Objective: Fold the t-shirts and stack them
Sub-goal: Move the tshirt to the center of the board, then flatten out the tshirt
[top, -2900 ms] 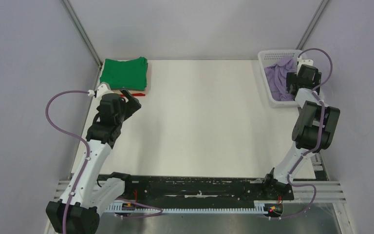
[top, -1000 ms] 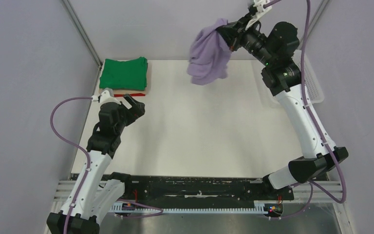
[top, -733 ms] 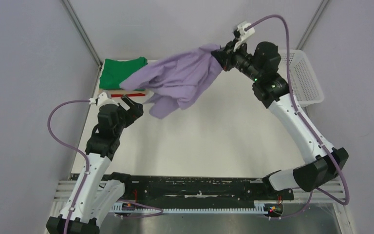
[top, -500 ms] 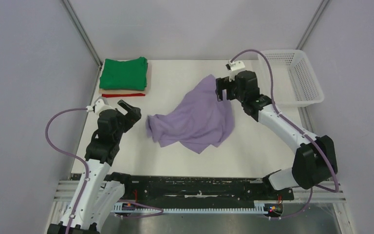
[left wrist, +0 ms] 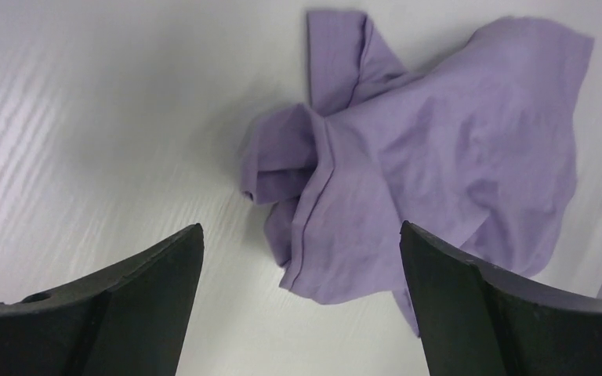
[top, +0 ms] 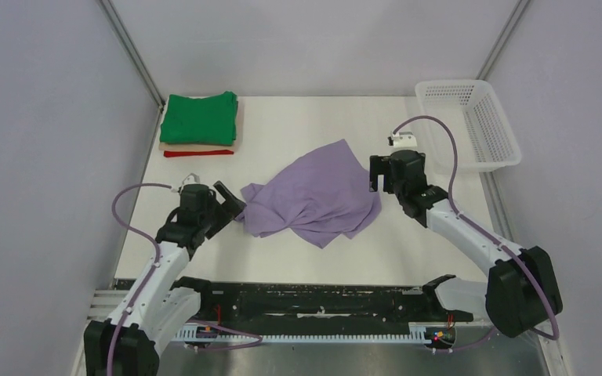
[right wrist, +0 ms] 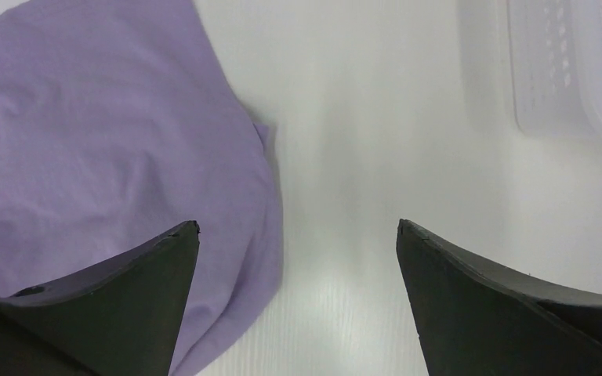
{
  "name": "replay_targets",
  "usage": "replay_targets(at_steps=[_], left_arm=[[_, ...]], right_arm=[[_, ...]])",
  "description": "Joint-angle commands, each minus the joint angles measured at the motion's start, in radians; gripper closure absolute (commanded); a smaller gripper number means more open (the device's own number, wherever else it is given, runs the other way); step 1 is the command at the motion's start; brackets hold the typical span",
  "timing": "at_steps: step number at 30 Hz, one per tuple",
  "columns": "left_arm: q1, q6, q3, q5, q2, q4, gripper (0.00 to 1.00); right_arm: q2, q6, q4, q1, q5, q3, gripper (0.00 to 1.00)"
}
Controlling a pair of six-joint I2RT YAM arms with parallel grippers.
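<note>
Shirt (top: 313, 196), purple: out of basket (top: 478, 129) now, crumpled at table (top: 298, 133) centre. Just let go by right gripper (right wrist: 298, 227), fingers wide apart, empty, beside its right edge. Closed in on by left gripper (left wrist: 299, 227), gaping, empty. Still to flatten, fold, add to stack (top: 200, 125) at far left corner.

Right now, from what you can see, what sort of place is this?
Probably a robotics lab test cell, not a home: two robot arms mounted at a white table, bare grey panel walls, and a crumpled lavender-purple cloth t-shirt laid out with a white plastic mesh basket.
</note>
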Motion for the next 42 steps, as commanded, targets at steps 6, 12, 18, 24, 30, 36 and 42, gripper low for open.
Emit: replay_targets(at_steps=[6,12,18,24,30,36,42], left_arm=[[-0.070,-0.026,-0.060,0.068,0.134,0.124,0.00],[-0.070,-0.019,-0.040,0.048,0.273,0.243,0.03],[-0.070,-0.002,0.016,0.105,0.446,0.338,0.31],[-0.070,0.027,0.073,0.122,0.556,0.343,0.77],[-0.071,0.068,0.090,0.104,0.531,0.316,0.98],[-0.071,0.073,0.086,0.111,0.503,0.296,0.98],[-0.073,0.076,0.093,0.122,0.499,0.294,0.98]], right_arm=[[-0.052,0.017,0.091,-0.002,-0.101,-0.073,0.02],[0.103,-0.010,0.119,-0.001,-0.175,0.027,0.02],[0.318,-0.014,0.172,-0.001,-0.261,0.210,0.02],[0.597,-0.020,0.160,-0.001,-0.266,0.471,0.02],[0.844,-0.047,0.130,-0.001,-0.204,0.755,0.02],[0.993,-0.053,0.060,0.002,-0.159,0.903,0.02],[1.020,-0.046,0.001,0.014,-0.097,0.888,0.05]])
